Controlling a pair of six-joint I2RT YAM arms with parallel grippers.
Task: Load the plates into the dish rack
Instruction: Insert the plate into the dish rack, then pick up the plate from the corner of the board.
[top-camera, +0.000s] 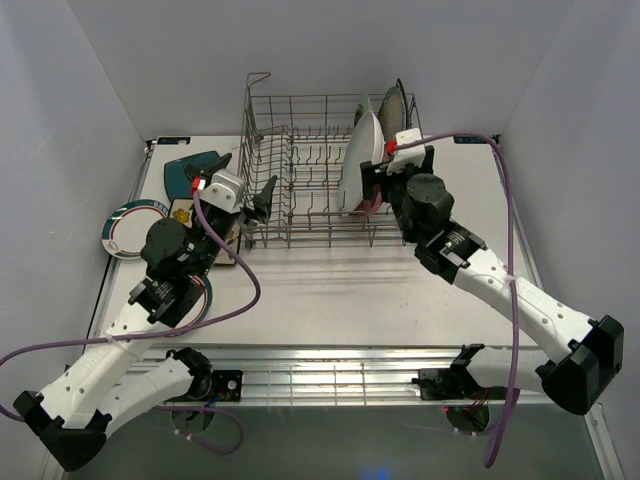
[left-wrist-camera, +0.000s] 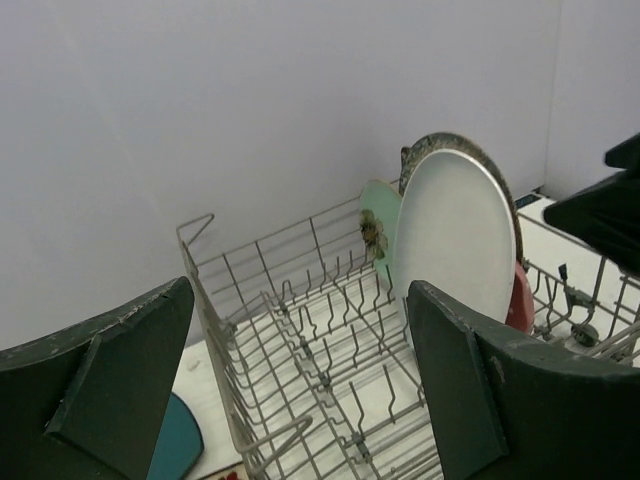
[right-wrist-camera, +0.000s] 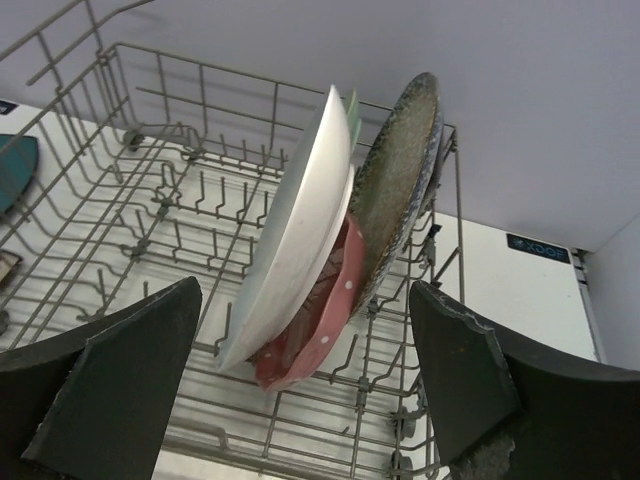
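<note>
**Rack** (top-camera: 310, 238): grey wire, at the back middle of the worktop (top-camera: 360, 290). The left and middle tines are vacant.

**Plates, loaded:** at least five stand on edge at the rack's right end.
- White oval (right-wrist-camera: 300, 220), leaning left, nearest the vacant tines.
- Mint (left-wrist-camera: 380, 215), close behind it.
- Pink dotted (right-wrist-camera: 325, 310), low, between the oval and the speckled.
- Speckled (right-wrist-camera: 400, 170), with a dark one outside it.

**Plates, not yet loaded:** these lie on the worktop left of the rack.
- Teal square (top-camera: 190, 172).
- Floral square (top-camera: 185, 213), partly under the left arm.
- Rimmed round (top-camera: 125, 230).

**Left pincer** (left-wrist-camera: 300, 290): jaws fully apart, holding nothing. It is raised just beside the rack's left wall and looks along the tines.

**Right pincer** (right-wrist-camera: 305, 290): jaws wide apart, clamped on nothing. It sits just before the standing plates at the rack's near right side. Whether a finger brushes the wire, I cannot tell.

**Step in hand (judged):** fetch the next plate from the left group.

**Method:**
- Draw the right arm straight back, clear of the leaning oval.
- Turn the left pincer down to a free rim; the teal square looks the most open.
- Grip the edge firmly and lift.
- Tip the plate upright and lower it between vacant tines left of the oval.
- Let go only once it is seated.

**Risk:** a knock to the oval could topple the row.
</note>
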